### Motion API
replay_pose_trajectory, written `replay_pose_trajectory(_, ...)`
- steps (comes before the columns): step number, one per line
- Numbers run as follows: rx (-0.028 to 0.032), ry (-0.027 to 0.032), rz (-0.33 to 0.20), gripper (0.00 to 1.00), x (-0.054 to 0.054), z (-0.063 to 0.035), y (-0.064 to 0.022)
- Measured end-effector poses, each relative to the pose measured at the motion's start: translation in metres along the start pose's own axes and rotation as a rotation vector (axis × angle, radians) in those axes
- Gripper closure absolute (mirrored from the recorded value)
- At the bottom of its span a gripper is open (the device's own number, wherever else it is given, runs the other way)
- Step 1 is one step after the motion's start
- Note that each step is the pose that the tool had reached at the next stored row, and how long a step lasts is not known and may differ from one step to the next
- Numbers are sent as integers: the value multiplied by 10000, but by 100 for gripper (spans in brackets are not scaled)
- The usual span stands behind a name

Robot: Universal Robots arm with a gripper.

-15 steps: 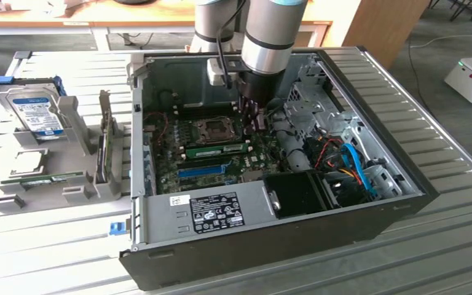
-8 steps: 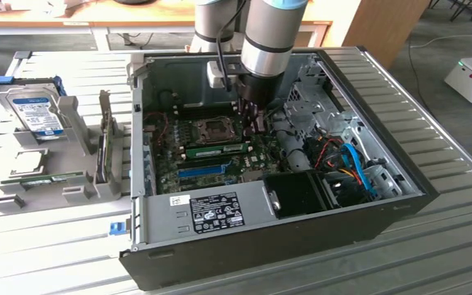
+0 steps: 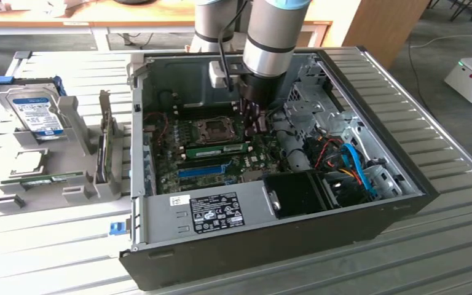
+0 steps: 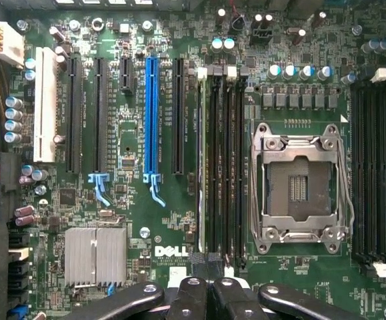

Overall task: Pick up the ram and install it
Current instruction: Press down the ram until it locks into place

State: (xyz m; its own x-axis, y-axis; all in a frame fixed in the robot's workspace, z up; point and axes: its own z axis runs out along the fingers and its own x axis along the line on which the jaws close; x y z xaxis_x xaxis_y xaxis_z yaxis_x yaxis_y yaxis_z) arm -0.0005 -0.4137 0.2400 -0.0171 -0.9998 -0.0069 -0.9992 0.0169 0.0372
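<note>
We found the gripper [image 4: 209, 285] pressed shut inside the computer case [image 3: 383, 224], hanging just above the motherboard [image 4: 139, 230] at one end of the ram [image 4: 203, 160], which stood edge-up in a slot beside the processor socket [image 4: 299, 190].

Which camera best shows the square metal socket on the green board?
The wrist view: it looks straight down on the socket, showing its metal frame and empty middle. The exterior view shows the socket from farther off, at a slant.
</note>
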Motion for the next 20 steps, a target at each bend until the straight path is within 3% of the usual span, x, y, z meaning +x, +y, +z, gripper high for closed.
replay_pose_trajectory(20,-12,2,-1,89,1,77,-39)
